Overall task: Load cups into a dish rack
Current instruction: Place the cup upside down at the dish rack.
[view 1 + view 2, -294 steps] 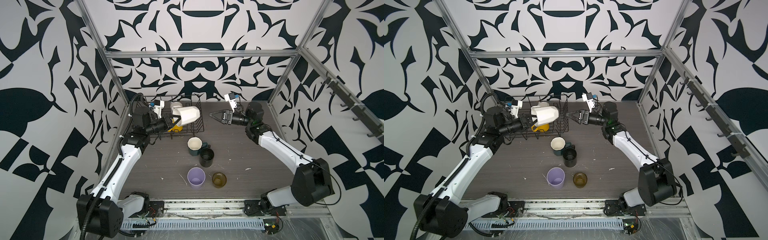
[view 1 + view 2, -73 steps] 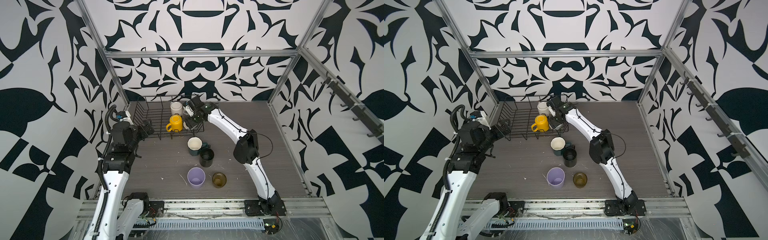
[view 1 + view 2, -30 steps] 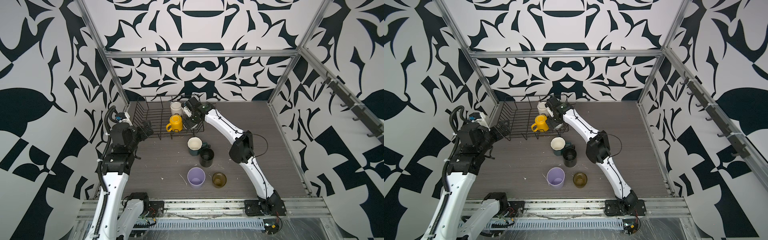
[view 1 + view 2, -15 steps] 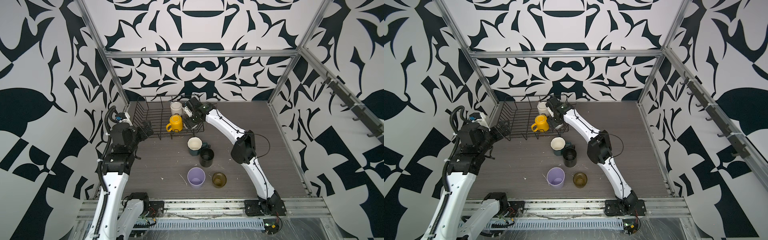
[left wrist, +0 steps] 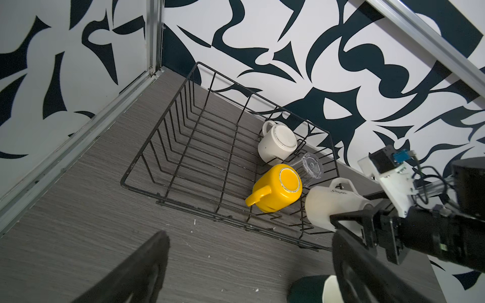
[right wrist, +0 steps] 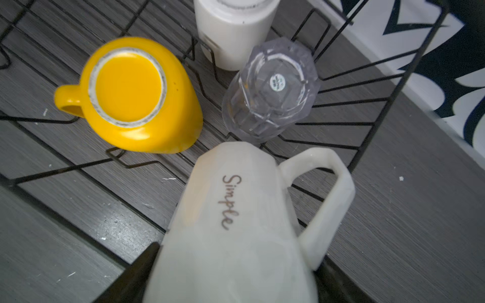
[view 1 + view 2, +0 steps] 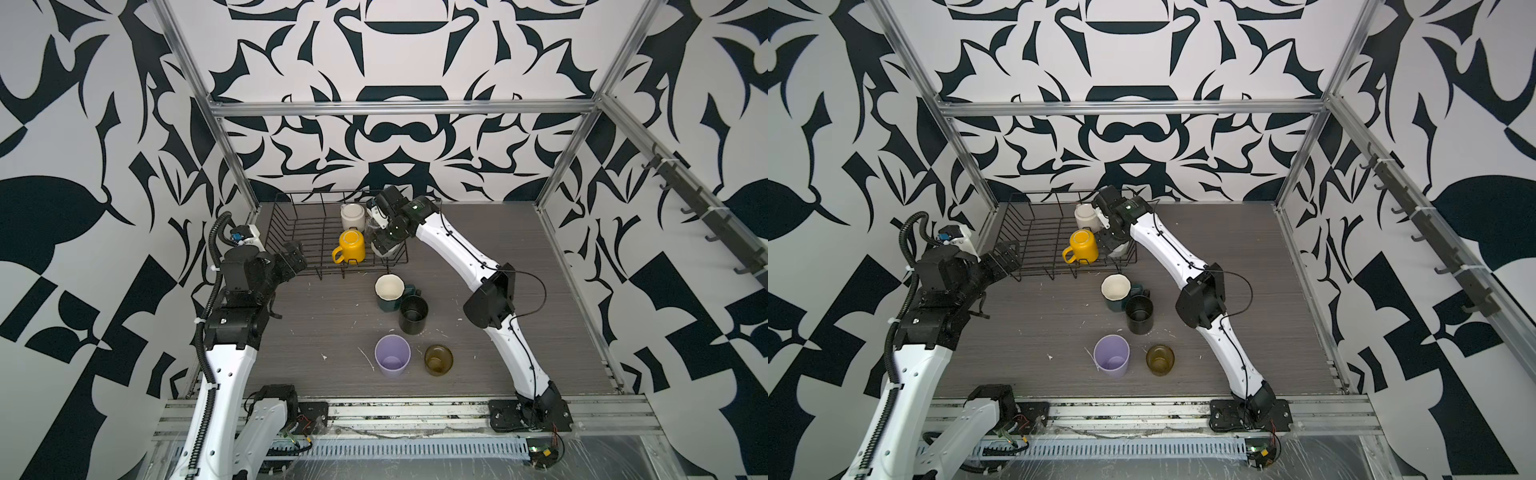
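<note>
The black wire dish rack (image 7: 299, 232) (image 7: 1034, 232) (image 5: 159, 123) (image 6: 402, 78) stands at the back left. Upside down at its right end are a yellow mug (image 7: 351, 245) (image 7: 1084, 245) (image 5: 278, 187) (image 6: 131, 94), a white mug (image 7: 352, 216) (image 5: 277, 141) (image 6: 233, 31) and a clear glass (image 5: 311, 166) (image 6: 270, 89). My right gripper (image 7: 384, 241) (image 6: 236, 267) is shut on a cream faceted mug (image 5: 333, 207) (image 6: 236, 223), tilted low over the rack's near right corner. My left gripper (image 7: 293, 259) (image 5: 249, 265) hangs open and empty by the rack's near left corner.
On the table in front of the rack stand a dark-green mug with a cream inside (image 7: 388, 291), a black mug (image 7: 413, 316), a lilac tumbler (image 7: 392, 355) and an amber glass (image 7: 438, 359). Patterned walls and metal posts close in the table.
Earlier my left gripper held the cream mug above the rack; now it has drawn back open and my right gripper holds that mug. Over the last second hardly anything has moved.
</note>
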Motion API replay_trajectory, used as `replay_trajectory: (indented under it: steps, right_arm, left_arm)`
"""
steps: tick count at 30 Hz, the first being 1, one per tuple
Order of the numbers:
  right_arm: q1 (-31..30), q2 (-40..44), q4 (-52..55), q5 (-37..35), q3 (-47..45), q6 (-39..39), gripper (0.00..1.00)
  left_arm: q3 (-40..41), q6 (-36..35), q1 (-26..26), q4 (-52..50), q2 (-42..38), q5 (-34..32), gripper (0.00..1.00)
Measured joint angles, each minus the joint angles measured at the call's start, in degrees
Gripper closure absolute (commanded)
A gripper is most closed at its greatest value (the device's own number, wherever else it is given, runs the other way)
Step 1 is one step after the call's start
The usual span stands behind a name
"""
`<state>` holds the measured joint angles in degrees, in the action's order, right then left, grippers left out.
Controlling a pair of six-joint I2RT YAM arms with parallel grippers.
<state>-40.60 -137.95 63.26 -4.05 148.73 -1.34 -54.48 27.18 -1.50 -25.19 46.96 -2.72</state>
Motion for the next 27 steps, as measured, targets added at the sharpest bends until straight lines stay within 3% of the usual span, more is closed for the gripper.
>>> replay_trajectory:
  steps: [17,27]
  right_arm:
    - [-0.31,-1.14,3.06,1.27,2.89,-2.16,0.72]
    - [-0.13,-7.45,0.22,1.29,4.22,-2.16,0.73]
  left_arm:
    - [0.00,0.26,0.00,0.00,0.35,0.70,0.01]
    - [0.00,0.48,0.00,0.02,0.79,1.25,0.01]
